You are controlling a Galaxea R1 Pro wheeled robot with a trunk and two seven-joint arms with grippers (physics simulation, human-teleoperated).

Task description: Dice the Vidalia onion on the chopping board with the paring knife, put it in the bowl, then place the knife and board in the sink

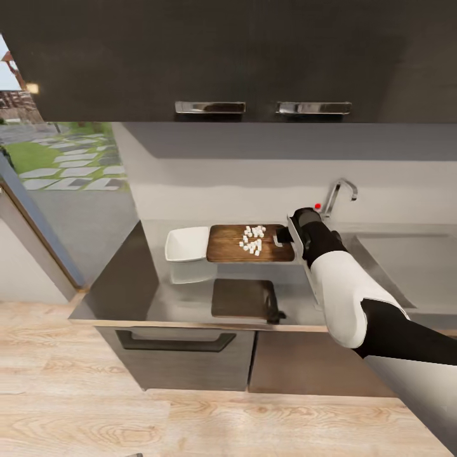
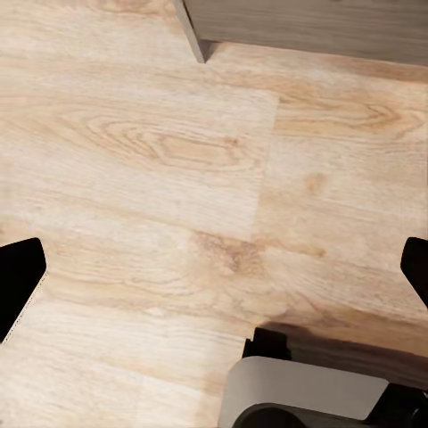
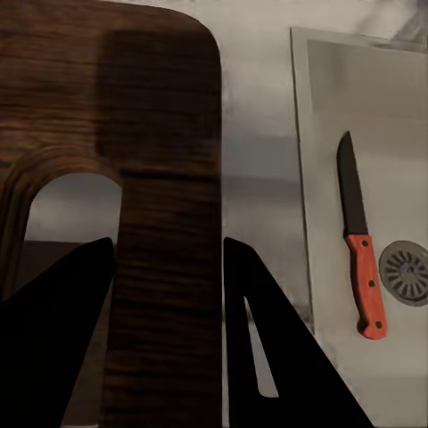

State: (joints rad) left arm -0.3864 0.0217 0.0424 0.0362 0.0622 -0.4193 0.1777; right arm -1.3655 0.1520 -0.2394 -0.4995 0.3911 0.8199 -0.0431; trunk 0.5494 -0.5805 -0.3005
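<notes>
Right gripper (image 3: 169, 294) pinches the board (image 1: 236, 243) at its slotted end: in the right wrist view the two dark fingers (image 3: 62, 321) sit either side of the wood strip next to the slot, pressed against it. In the head view the board looks raised off the countertop (image 1: 127, 279), a dark shadow patch lying below it in the lower middle of the frame.

Diced onion (image 1: 252, 240) sits in a loose white heap on the board, right of the board's centre and just left of the gripper. Bowl (image 1: 186, 245) touches or nearly touches the board's left short edge; which one, I cannot tell.

Knife (image 3: 359, 241) already lies in the sink (image 3: 392, 107), right side of the wrist frame, handle beside the drain (image 3: 406, 275).

Step in hand, as I judge it: tip the cubes into the bowl.
- Keep the board's far edge over the bowl before tilting.
- Raise the gripped end slowly so the cubes slide left, not off the long sides.
- The grip is on a narrow strip, so the board may swing; avoid jerks.

Left gripper (image 2: 214, 267): fingertips at the left and right edges of its wrist view, spread wide, nothing between them, wood floor (image 2: 178, 152) beneath.
</notes>
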